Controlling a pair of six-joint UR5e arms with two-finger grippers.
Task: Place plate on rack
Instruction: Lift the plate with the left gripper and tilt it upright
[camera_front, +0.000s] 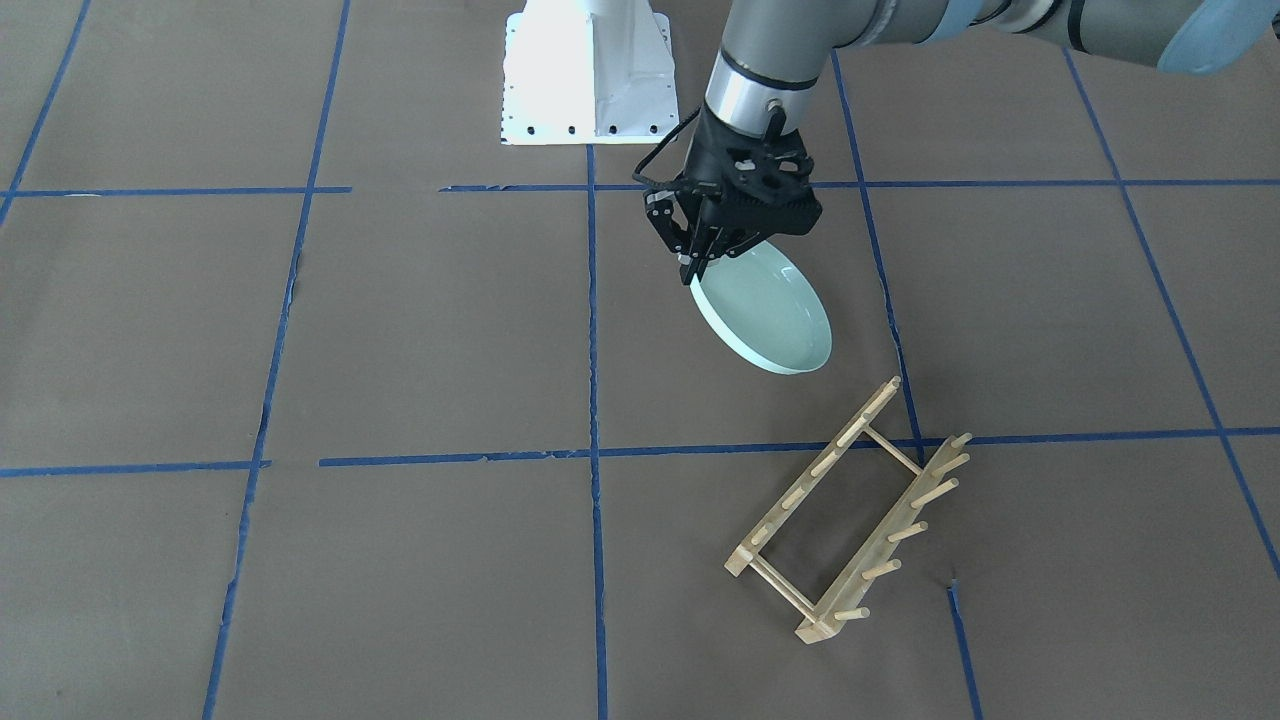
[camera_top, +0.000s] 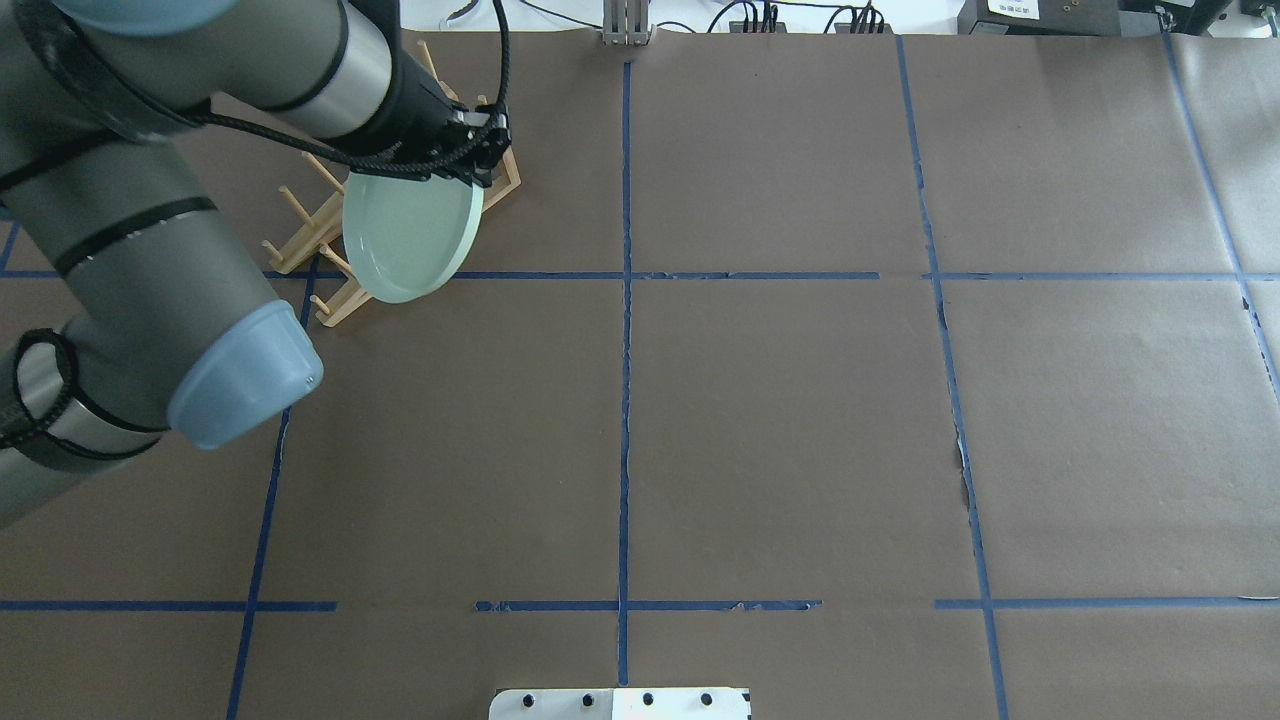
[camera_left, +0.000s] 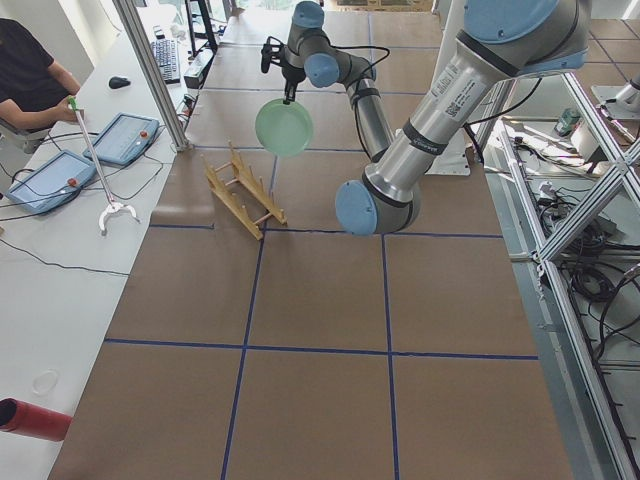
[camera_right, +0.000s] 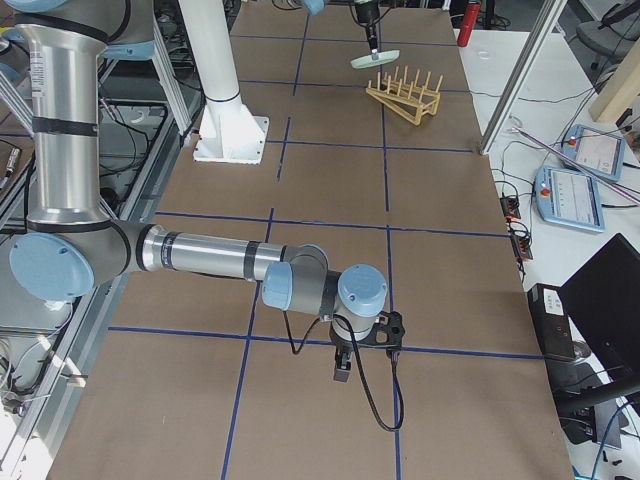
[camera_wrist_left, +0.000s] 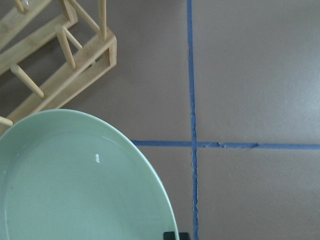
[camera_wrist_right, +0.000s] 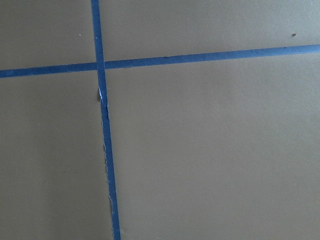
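Front view: the left gripper (camera_front: 700, 262) pinches the rim of the plate (camera_front: 770, 315), which hangs tilted above the desk (camera_front: 400, 350), apart from the rack (camera_front: 850, 515).

Left wrist view: the rack's pegs lie beyond the plate's edge.

This looks like the carrying step. Next, the plate should be stood upright and lowered between the pegs.

Right view: the right gripper (camera_right: 342, 368) is empty, but I cannot tell whether it is open or closed.

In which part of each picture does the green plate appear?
Front-facing: plate centre, slightly right.
Overhead: upper left.
Exterior left: top, near centre.
Exterior right: top, right of centre.
Left wrist: lower left.
Right wrist: not in it.
Shared landmark: wooden rack, close to it in those five views.
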